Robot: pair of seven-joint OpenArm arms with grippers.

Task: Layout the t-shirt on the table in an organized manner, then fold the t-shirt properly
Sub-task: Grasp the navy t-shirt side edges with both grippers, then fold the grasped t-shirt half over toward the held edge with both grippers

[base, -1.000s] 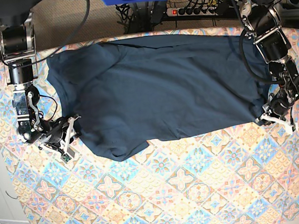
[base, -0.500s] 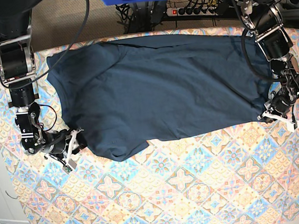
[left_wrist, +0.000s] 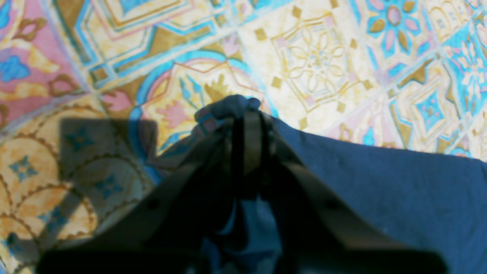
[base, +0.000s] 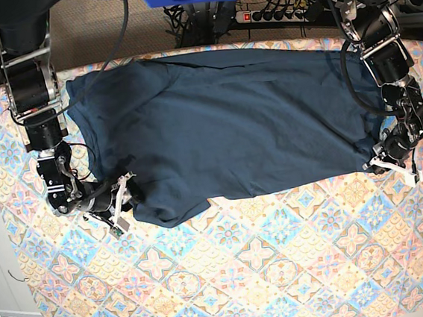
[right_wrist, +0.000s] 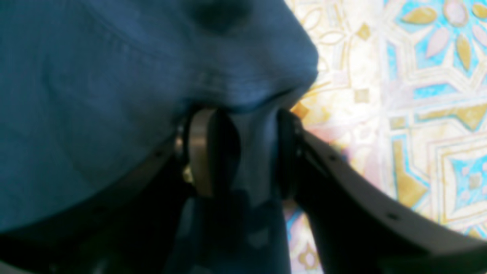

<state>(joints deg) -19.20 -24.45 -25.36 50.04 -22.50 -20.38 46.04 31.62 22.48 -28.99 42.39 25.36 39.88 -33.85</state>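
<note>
While blur hides detail, the left gripper (left_wrist: 243,125) pinches the t-shirt (base: 230,119) corner; the right gripper (right_wrist: 243,152) straddles its hem, jaws parted.

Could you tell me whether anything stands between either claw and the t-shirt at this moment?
Nothing visible does. The left claw is shut on a pinch of the t-shirt at its corner, and the right claw has the shirt's edge between its fingers on the table.

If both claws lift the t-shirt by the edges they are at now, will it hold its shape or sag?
Probably sag: the t-shirt lies creased and bunches softly at the left claw. It likely drapes between lift points, as its hem folds around the right claw. On the patterned table it may drag and wrinkle rather than slide.
</note>
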